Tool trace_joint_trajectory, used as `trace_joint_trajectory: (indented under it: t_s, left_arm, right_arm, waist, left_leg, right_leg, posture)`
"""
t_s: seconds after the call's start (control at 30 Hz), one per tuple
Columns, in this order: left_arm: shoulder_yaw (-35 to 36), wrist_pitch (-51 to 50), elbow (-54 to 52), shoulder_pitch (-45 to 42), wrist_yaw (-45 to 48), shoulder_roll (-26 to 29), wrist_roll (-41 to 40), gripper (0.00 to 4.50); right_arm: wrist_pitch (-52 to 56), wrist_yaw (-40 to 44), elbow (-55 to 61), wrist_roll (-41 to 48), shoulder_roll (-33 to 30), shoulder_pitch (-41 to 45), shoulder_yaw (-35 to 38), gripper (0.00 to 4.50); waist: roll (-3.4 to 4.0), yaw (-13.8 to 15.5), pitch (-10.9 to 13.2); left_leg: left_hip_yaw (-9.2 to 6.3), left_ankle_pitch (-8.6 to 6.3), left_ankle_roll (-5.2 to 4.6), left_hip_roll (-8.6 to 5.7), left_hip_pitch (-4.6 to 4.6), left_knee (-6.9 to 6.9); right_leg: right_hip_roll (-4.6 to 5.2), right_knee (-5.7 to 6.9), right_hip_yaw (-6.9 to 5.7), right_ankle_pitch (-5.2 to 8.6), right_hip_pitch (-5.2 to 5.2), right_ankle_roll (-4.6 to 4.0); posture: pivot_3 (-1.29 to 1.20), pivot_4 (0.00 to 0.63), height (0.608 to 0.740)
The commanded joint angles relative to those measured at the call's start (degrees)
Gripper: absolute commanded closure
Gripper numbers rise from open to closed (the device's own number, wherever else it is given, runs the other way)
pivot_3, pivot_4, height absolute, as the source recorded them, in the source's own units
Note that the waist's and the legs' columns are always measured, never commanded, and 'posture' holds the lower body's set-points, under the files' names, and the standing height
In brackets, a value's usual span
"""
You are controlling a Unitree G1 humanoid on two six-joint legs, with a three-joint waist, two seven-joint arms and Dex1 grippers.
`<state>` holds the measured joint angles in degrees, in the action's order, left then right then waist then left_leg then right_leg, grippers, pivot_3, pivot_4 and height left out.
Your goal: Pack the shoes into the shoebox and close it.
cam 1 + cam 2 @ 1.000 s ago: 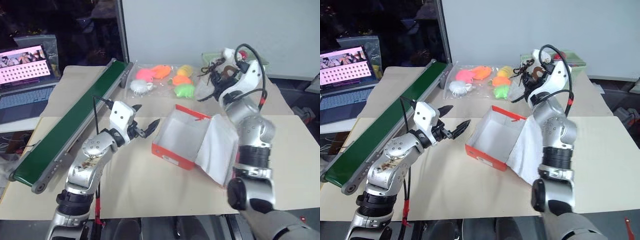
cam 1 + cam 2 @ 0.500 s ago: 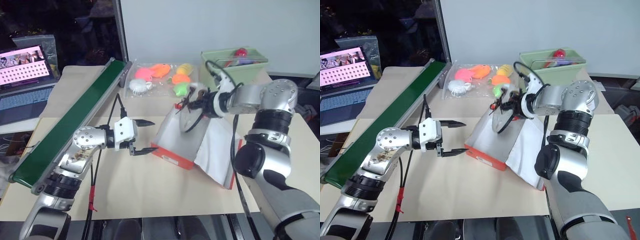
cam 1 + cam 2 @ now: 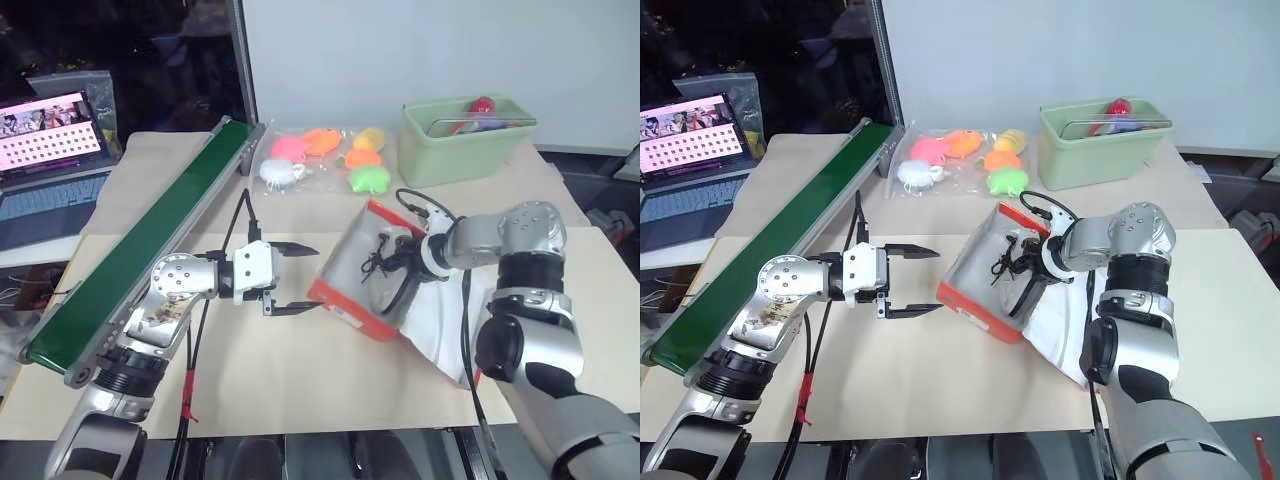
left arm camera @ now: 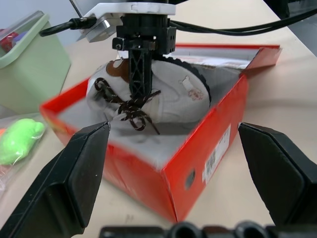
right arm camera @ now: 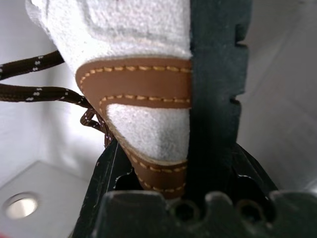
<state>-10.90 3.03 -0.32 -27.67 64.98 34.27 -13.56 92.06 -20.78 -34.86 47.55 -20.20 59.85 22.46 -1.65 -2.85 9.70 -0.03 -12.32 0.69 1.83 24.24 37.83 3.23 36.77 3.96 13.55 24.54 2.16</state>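
Note:
The red-orange shoebox (image 3: 342,312) stands open in the middle of the table, and its white-lined lid (image 3: 437,310) lies flapped out to the right. My right gripper (image 3: 398,262) reaches down into the box, shut on a cream-white shoe (image 4: 173,94) with dark brown laces. In the right wrist view the shoe's brown-trimmed edge (image 5: 148,124) is pinched between the fingers. My left gripper (image 3: 312,277) hangs open just left of the box, pointing at its side wall without touching it.
A green conveyor belt (image 3: 150,240) runs along the left side, with a laptop (image 3: 50,150) beyond it. Bright soft toys in clear plastic (image 3: 330,160) and a pale green bin (image 3: 465,140) sit at the back. The table's front edge is near.
My right gripper has swung down with the shoe from above the box's far side into the box. The left gripper has turned to point level at the box.

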Motion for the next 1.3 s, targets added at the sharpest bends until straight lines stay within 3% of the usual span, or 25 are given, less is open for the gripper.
trace_joint_trajectory:
  t_s: [0.03, 0.2, 0.33, 0.47, 0.5, 0.67, 0.97, 1.17, 1.3]
  left_arm:
    - [1.4, 1.1, -1.0, -0.2, 0.2, 0.3, -0.5, 0.08]
    - [1.0, 1.2, -1.0, -0.3, -0.2, -0.3, -0.1, 0.08]
    - [0.9, 1.3, -0.8, -0.6, -0.4, -0.7, 0.0, 0.00]
    - [0.9, 1.5, -0.6, -0.8, -0.3, -0.9, 0.1, 0.00]
    - [0.9, 1.5, -0.6, -0.7, -0.3, -0.9, 0.1, 0.00]
    - [1.1, 1.5, -0.2, -1.0, -0.4, -0.9, 0.2, 0.00]
    - [2.9, 0.3, 0.5, -1.1, -3.4, -1.0, 0.3, 0.00]
    - [11.4, -7.8, 2.6, -1.4, -20.3, -4.4, 0.8, 0.00]
    - [20.7, -17.8, 0.0, 0.1, -35.3, -5.8, 0.8, 0.00]
  right_arm:
    - [0.4, 1.6, 3.8, 3.4, -1.9, -0.7, -3.6, 2.69]
    - [0.4, 1.7, 6.0, 6.0, -3.1, -2.2, -6.4, 2.69]
    - [0.4, 0.1, 7.4, 7.2, -2.4, -2.7, -4.9, 1.66]
    - [0.4, 0.2, 9.4, 7.7, -2.3, -2.4, -6.4, 0.17]
    - [0.4, 0.4, 10.3, 7.4, -2.2, -2.4, -6.7, 0.08]
    - [-0.9, 4.5, 18.6, 1.8, -2.5, -0.3, -10.1, 0.08]
    - [-9.0, 19.4, 31.2, -6.8, -8.1, 2.1, -23.4, 0.08]
    - [-27.8, 36.9, 46.0, -12.6, -14.4, -2.5, -32.1, 0.08]
    - [-38.2, 50.1, 57.3, -10.8, -18.6, -13.6, -29.3, 0.08]
  waist:
    - [0.00, 0.0, 0.0]
    - [0.00, 0.2, 0.0]
    - [0.00, 0.2, 0.0]
    - [0.00, 0.2, 0.0]
    - [0.00, 0.2, 0.0]
    - [0.00, 0.2, 0.0]
    - [0.01, 0.3, 0.0]
    - [0.00, 0.3, 0.0]
    - [-0.03, 0.4, 0.0]
  left_leg:
    - [0.00, 0.00, 0.00, 0.00, 0.01, 0.00]
    - [0.00, 0.00, 0.00, -0.01, 0.05, 0.00]
    - [0.00, 0.00, 0.00, -0.01, 0.03, 0.01]
    - [0.00, 0.00, 0.00, 0.00, 0.04, 0.01]
    - [0.00, 0.00, 0.00, -0.01, 0.04, 0.01]
    - [-0.01, 0.00, 0.00, 0.00, 0.03, 0.01]
    - [-0.01, 0.00, 0.00, -0.01, 0.03, 0.02]
    - [-0.04, 0.00, 0.00, 0.00, 0.02, 0.03]
    - [-0.13, 0.00, 0.00, 0.03, 0.08, 0.07]
  right_leg:
    - [0.00, 0.00, 0.00, 0.00, 0.00, 0.00]
    - [0.02, -0.02, 0.00, 0.00, 0.00, 0.00]
    - [0.01, 0.00, 0.00, 0.00, 0.00, 0.00]
    - [0.01, -0.01, 0.00, 0.00, 0.00, 0.00]
    - [0.01, -0.01, 0.00, 0.00, 0.00, 0.00]
    - [0.01, 0.01, 0.00, 0.00, 0.00, 0.00]
    - [0.02, 0.00, 0.00, 0.00, 0.02, 0.01]
    - [0.02, 0.00, -0.01, 0.01, 0.03, 0.02]
    - [0.01, -0.01, -0.07, 0.02, 0.02, 0.05]
  posture:
    - [0.00, 0.150, 0.729]
    - [0.00, 0.150, 0.729]
    - [0.00, 0.150, 0.729]
    - [0.00, 0.150, 0.729]
    - [0.00, 0.150, 0.729]
    - [0.00, 0.150, 0.729]
    - [0.00, 0.150, 0.729]
    - [0.00, 0.150, 0.729]
    - [0.00, 0.150, 0.729]
